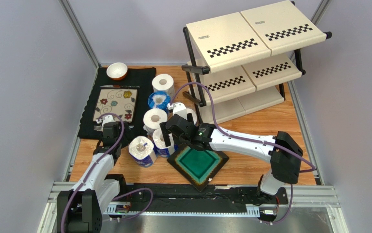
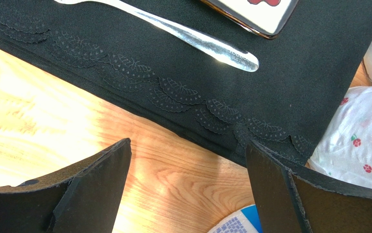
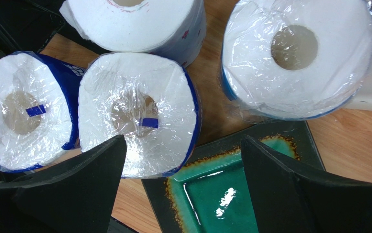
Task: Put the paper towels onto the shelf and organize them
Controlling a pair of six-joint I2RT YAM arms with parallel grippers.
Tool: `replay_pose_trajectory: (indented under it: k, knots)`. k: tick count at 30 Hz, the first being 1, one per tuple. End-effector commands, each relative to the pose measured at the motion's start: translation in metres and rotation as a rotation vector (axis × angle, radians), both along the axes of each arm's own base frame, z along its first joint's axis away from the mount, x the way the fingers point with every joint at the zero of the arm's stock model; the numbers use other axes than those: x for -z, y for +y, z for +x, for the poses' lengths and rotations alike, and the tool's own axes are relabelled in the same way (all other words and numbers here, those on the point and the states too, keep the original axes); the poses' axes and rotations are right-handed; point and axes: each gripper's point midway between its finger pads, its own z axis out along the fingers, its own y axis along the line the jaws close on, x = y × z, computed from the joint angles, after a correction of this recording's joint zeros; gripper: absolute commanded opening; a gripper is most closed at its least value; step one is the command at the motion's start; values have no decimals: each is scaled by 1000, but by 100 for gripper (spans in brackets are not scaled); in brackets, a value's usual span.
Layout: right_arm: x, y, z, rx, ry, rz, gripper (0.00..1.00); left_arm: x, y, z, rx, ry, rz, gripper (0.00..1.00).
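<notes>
The right gripper (image 3: 183,145) hangs spread and empty over a wrapped roll (image 3: 137,126) beside the green plate (image 3: 212,194), likely lining up to straddle it; the left gripper (image 2: 188,144), also spread and empty, hovers by the placemat (image 2: 280,73). The rolls (image 1: 155,118) cluster left of the shelf (image 1: 251,43), standing on end, cores up, long axis vertical.

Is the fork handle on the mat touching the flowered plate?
Apart. Left wrist view shows a strip of black mat between the fork handle and the plate.
</notes>
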Motion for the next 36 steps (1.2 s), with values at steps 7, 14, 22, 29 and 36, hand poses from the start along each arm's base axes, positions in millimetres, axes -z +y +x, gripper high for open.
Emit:
replay_pose_trajectory:
  k: [7,14,22,29,36]
  knots:
    - [7,28,2,16,58,50,91,-12,2,7,-15,-52,-6,96]
    - [6,34,7,49,67,56,91,-15,3,8,-15,-61,-5,96]
    - [14,9,17,170,73,19,91,-13,2,8,-15,-56,-15,96]
    - [25,6,16,174,114,17,88,-12,2,8,-14,-53,-18,96]
    - [42,19,12,133,178,8,74,-12,1,8,-12,-51,-20,96]
